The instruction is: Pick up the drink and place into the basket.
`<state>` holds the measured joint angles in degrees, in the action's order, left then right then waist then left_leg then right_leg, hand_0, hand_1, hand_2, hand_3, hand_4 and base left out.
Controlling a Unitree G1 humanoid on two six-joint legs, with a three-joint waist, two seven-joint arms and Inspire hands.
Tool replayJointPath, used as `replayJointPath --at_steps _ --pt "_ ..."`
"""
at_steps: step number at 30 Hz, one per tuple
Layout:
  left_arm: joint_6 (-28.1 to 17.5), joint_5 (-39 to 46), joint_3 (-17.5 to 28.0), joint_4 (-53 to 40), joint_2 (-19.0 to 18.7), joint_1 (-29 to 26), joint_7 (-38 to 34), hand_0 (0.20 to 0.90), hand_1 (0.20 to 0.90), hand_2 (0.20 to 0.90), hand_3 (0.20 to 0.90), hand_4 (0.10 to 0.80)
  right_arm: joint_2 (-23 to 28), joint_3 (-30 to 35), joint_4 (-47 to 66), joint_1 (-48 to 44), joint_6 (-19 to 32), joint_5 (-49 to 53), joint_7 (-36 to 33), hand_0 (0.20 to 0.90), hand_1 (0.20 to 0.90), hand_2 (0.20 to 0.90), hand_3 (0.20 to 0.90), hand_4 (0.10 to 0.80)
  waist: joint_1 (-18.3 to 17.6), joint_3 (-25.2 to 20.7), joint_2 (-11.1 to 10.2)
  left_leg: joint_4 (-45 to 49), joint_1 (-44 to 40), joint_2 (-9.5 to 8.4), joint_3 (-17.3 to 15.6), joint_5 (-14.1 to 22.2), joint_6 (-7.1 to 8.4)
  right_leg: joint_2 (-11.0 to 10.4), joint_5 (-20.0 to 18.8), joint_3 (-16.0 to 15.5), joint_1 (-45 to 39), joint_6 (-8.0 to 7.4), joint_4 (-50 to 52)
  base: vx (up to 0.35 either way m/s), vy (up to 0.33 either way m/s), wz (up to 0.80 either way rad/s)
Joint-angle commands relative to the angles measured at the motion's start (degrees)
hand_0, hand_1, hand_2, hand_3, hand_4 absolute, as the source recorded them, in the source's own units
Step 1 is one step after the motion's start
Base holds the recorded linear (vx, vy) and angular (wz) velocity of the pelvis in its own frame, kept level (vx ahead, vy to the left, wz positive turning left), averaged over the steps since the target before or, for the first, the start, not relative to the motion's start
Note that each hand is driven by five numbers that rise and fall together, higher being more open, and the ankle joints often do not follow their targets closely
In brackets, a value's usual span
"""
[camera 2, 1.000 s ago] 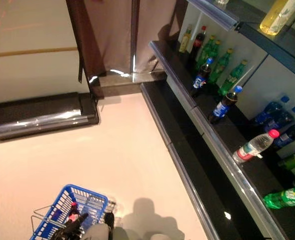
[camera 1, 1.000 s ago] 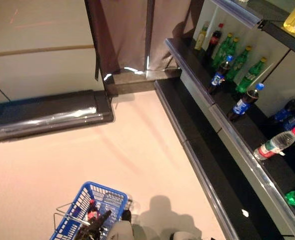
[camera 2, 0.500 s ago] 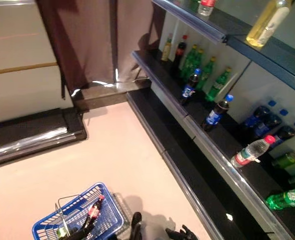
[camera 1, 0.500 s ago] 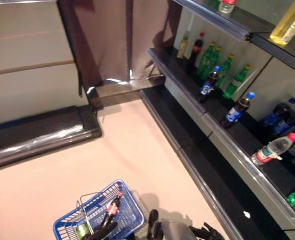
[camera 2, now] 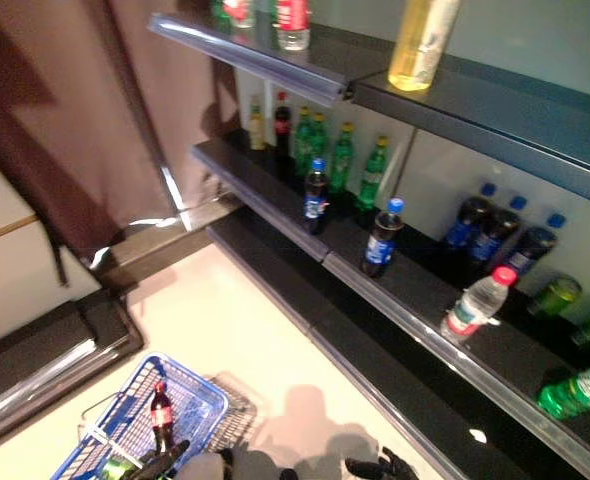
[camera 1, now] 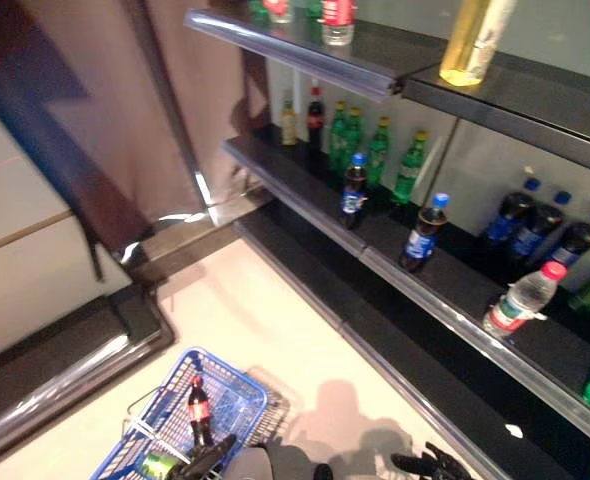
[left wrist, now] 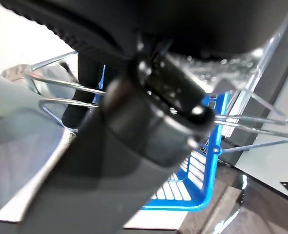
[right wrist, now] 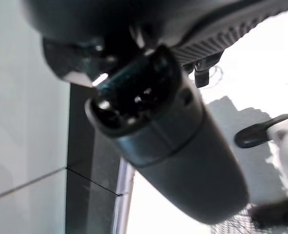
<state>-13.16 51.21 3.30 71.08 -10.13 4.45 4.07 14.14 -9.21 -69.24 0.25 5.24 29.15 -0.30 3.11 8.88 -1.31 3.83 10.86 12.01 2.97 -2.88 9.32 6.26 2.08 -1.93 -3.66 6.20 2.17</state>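
A blue wire-handled basket (camera 1: 239,388) hangs low at the lower left, above the pale floor. Inside it stands a small cola bottle (camera 1: 198,408) with a red cap, beside a green can (camera 1: 158,464). My left hand (camera 1: 209,457) is at the basket's near edge, its fingers curled round the wire handle (left wrist: 66,104). My right hand (camera 1: 429,465) shows at the bottom edge, fingers spread and holding nothing, close to the lowest shelf. Two dark bottles with blue caps (camera 1: 353,189) (camera 1: 421,232) stand at the front of the middle shelf.
A dark shelf unit (camera 1: 445,300) runs along the right, with green bottles (camera 1: 377,150) at the back, a water bottle (camera 1: 520,300) standing upright and a yellow bottle (camera 1: 474,38) on the top shelf. A brown curtain (camera 1: 85,120) hangs at the left.
The camera has swung up and right towards the shelves, so more shelving shows. The basket stays by my left hand. My right hand stays low at the bottom edge.
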Motion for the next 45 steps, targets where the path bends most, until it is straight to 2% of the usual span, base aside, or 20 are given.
replayJointPath --at_steps 1,2,3,4,6,7,8,11,14,16,17,21,27,28,33,37,41,42,43,45 --pt "-4.0 -0.1 -1.7 -6.1 2.6 2.3 6.2 0.3 0.3 0.3 0.2 0.1 1.9 0.9 2.1 0.3 0.4 -0.7 0.3 0.9 0.9 0.9 0.9 0.8 1.6 3.2 -2.0 -0.7 1.1 1.17 4.3 -8.0 -2.32 -8.7 4.2 6.3 -2.1 -10.19 4.8 0.205 0.443 -0.81" --pt "-3.9 -0.3 -0.9 -5.9 3.0 1.9 6.1 0.3 0.3 0.3 0.2 0.1 1.7 1.0 1.8 0.1 0.8 -0.7 0.1 0.9 0.9 0.9 0.9 0.8 1.6 3.1 -2.0 0.7 0.8 0.18 4.3 -6.0 -2.66 -10.3 4.1 6.5 -2.0 -11.21 4.8 0.185 0.465 -0.96" --pt "-3.9 -0.2 -1.3 -5.9 2.8 1.6 5.6 0.3 0.3 0.3 0.2 0.1 1.4 1.4 1.4 0.1 0.8 -1.1 0.1 0.9 0.9 0.9 0.9 0.8 1.2 3.1 -1.9 1.0 0.0 -0.15 3.2 -4.6 -2.5 -11.8 4.1 5.7 -1.6 -12.08 5.3 0.227 0.502 -1.04" --pt "-2.9 -2.1 -1.2 -6.2 2.5 0.6 4.7 0.3 0.3 0.3 0.2 0.1 0.8 2.1 1.0 0.4 1.0 -2.3 -0.2 0.9 0.9 0.9 0.9 0.8 0.6 3.1 -1.9 2.5 -0.7 -1.26 1.3 -2.7 -2.6 -14.1 3.5 4.5 -1.4 -13.52 5.7 0.223 0.414 -0.81" --pt "-2.4 -3.3 -1.9 -6.4 1.3 -0.2 4.2 0.3 0.3 0.3 0.2 0.1 0.3 2.4 0.9 1.4 1.9 -2.5 0.1 0.9 0.9 0.9 0.9 0.8 0.2 3.1 -2.0 3.6 -1.0 -2.35 0.2 -1.5 -2.76 -16.1 2.2 3.3 -1.4 -14.75 5.6 0.153 0.265 -0.53" --pt "-2.0 -4.1 -2.4 -7.0 -0.3 -1.0 3.9 0.3 0.3 0.3 0.2 0.1 -0.2 2.4 1.1 2.6 3.5 -2.7 1.3 0.9 0.9 0.9 0.9 0.8 -0.2 2.9 -1.9 3.4 -2.1 -3.36 -1.5 -0.4 -3.24 -18.5 0.4 1.7 -0.8 -16.22 5.2 0.169 0.249 -0.18" --pt "-1.6 -3.9 -2.5 -7.3 -1.8 -1.4 3.7 0.3 0.3 0.3 0.2 0.1 -0.8 1.7 1.7 3.2 5.0 -5.3 2.0 0.9 0.9 0.9 0.9 0.8 -0.2 3.0 -1.8 3.1 -3.6 -4.59 -2.7 0.5 -3.88 -20.1 -1.4 -0.1 0.2 -16.97 4.7 0.174 0.282 0.01" --pt "0.2 -3.3 -1.3 -8.7 -4.1 -1.4 4.5 0.3 0.3 0.3 0.2 0.1 -0.8 -2.3 5.9 2.6 4.9 -7.4 0.5 0.9 0.9 0.9 0.9 0.8 0.5 3.5 -1.2 2.8 -6.0 -4.92 -5.9 2.0 -4.23 -22.6 -4.2 -5.0 3.4 -17.33 4.5 0.022 0.141 -0.48" --pt "0.2 -3.6 -2.5 -10.2 -4.9 -2.7 4.2 0.3 0.3 0.3 0.2 0.1 -0.4 -5.1 10.6 0.4 3.6 -6.3 0.2 0.9 0.9 0.9 0.9 0.8 0.7 4.4 -1.2 3.4 -4.8 -4.95 -8.7 2.9 -4.16 -23.9 -6.9 -5.7 5.6 -18.06 1.5 -0.101 -0.054 -0.8" --pt "1.5 -3.7 -3.3 -12.0 -5.1 -3.7 3.5 0.3 0.3 0.3 0.2 0.1 -0.5 -6.7 14.1 -0.2 3.0 -6.5 0.4 0.9 0.9 0.9 0.9 0.8 0.5 4.9 -1.4 4.7 -3.5 -4.92 -9.1 3.6 -4.17 -24.0 -7.3 -4.8 6.0 -18.3 0.3 -0.044 -0.132 -0.17" --pt "1.6 -4.5 -3.7 -12.8 -4.8 -3.6 2.9 0.3 0.3 0.3 0.2 0.1 -0.4 -7.6 15.8 -0.1 2.6 -7.5 0.2 0.9 0.9 0.9 0.9 0.8 0.5 5.0 -1.6 5.4 -3.2 -4.69 -9.4 3.7 -3.95 -24.2 -7.7 -5.4 5.7 -18.34 -0.3 -0.003 -0.158 0.05" --pt "2.8 -5.9 -5.5 -16.3 -4.4 -2.2 0.5 0.3 0.3 0.3 0.2 0.1 1.5 -10.9 27.8 1.0 1.1 -12.3 -0.7 0.9 0.9 0.9 0.9 0.8 0.6 5.3 -2.2 5.4 -2.8 -2.74 -10.0 2.8 -2.98 -23.2 -7.3 -6.5 4.4 -18.85 -2.0 0.005 -0.168 0.05" --pt "3.2 -6.1 -7.1 -19.3 -5.0 2.0 -0.8 0.3 0.3 0.3 0.2 0.1 11.1 -14.5 51.9 3.1 -0.5 -18.0 0.2 0.9 0.9 0.9 0.9 0.8 0.6 5.1 -3.0 2.3 -3.8 -0.54 -9.8 0.6 -1.41 -20.9 -6.1 -7.9 2.9 -17.91 -3.1 -0.013 -0.126 -0.1" --pt "3.2 -6.1 -7.1 -19.3 -5.0 2.1 -0.9 0.3 0.3 0.3 0.2 0.1 11.1 -14.5 51.9 3.2 -0.6 -18.0 0.2 0.9 0.9 0.9 0.9 0.8 0.6 5.1 -3.0 2.2 -3.8 -0.54 -9.8 0.6 -1.41 -20.9 -6.1 -7.9 2.9 -17.91 -3.1 -0.008 -0.051 0.01" --pt "1.9 -6.1 -6.0 -18.7 -4.5 5.0 0.5 0.3 0.3 0.3 0.2 0.1 19.1 -11.9 71.5 4.5 -0.1 -17.3 3.3 0.9 0.9 0.9 0.9 0.8 -0.1 3.6 -3.4 -1.7 -6.5 0.34 -10.1 -0.8 -0.85 -19.4 -5.4 -8.1 2.3 -17.12 -3.7 0.032 -0.018 0.01" --pt "1.2 -7.0 -5.6 -18.6 -3.2 6.3 0.8 0.3 0.3 0.3 0.2 0.1 22.4 -6.7 82.7 4.9 3.2 -13.2 3.7 0.9 0.9 0.9 0.9 0.8 -0.6 2.2 -3.3 -2.9 -8.1 0.84 -10.3 -1.0 -0.56 -18.9 -4.9 -8.3 2.0 -16.77 -3.4 0.058 0.017 0.0" --pt "0.9 -7.9 -5.4 -17.8 -2.3 6.5 0.9 0.3 0.3 0.3 0.2 0.1 23.3 -2.5 88.5 3.4 6.7 -11.5 -0.4 0.9 0.9 0.9 0.9 0.8 -0.8 1.6 -2.8 -2.9 -9.2 1.25 -10.3 -0.7 -0.47 -18.8 -4.2 -8.4 1.7 -16.55 -2.4 0.056 0.03 0.02" --pt "0.7 -8.0 -5.4 -17.1 -1.8 6.3 0.9 0.3 0.3 0.3 0.2 0.1 23.2 -0.6 89.9 1.9 12.1 -11.3 -7.3 0.9 0.9 0.9 0.9 0.8 -0.8 1.5 -2.6 -2.8 -9.6 1.42 -10.2 -0.5 -0.53 -18.8 -3.8 -8.5 1.6 -16.41 -1.7 0.06 0.027 0.01" --pt "0.7 -8.1 -5.5 -17.0 -1.6 6.2 0.8 0.3 0.3 0.3 0.2 0.1 22.7 0.3 90.4 1.2 12.1 -10.8 -8.4 0.9 0.9 0.9 0.9 0.8 -0.8 1.4 -2.4 -2.6 -9.7 1.48 -10.3 -0.4 -0.51 -18.8 -3.6 -8.5 1.5 -16.38 -1.4 0.094 0.039 0.0" --pt "0.6 -8.3 -6.1 -16.3 -0.9 5.9 0.5 0.3 0.3 0.3 0.2 0.1 20.9 2.4 91.3 -2.0 14.0 -12.4 -14.9 0.9 0.9 0.9 0.9 0.8 -0.5 1.3 -1.9 -1.8 -9.8 1.52 -9.9 0.2 -0.53 -18.9 -2.8 -8.5 1.3 -16.22 -0.3 0.074 0.036 0.0"
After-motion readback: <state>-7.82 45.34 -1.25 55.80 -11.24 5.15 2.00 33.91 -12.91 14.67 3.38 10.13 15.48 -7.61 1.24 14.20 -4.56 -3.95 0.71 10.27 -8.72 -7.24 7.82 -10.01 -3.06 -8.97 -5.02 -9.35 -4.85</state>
